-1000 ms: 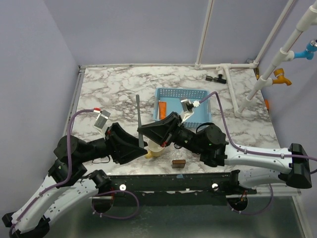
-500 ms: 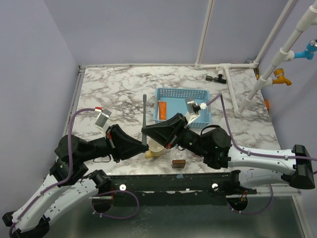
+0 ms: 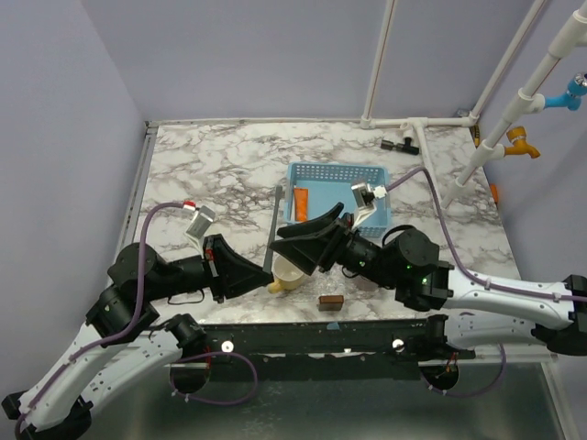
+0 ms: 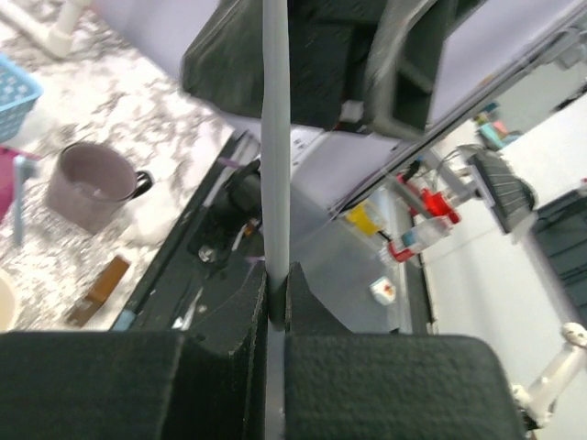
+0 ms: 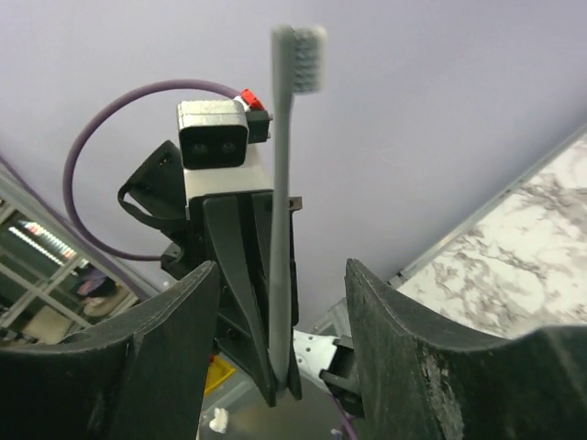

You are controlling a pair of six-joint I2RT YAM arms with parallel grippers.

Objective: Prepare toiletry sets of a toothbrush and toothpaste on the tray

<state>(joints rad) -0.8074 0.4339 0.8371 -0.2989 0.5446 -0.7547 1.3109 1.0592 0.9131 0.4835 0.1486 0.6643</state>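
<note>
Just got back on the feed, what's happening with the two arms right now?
It looks like a toothbrush handover above the table. The left pincer is shut on the handle end of a grey toothbrush. The right pincer stands open around the handle, not touching it. An orange toothpaste tube lies in the blue tray.

The top edge crops the toothbrush [image 4: 275, 137].

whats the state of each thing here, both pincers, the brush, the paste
left pincer: shut on the toothbrush
right pincer: open, fingers either side of the toothbrush, not touching
toothbrush: held by its handle end, off the table
toothpaste: lying in the tray
</note>
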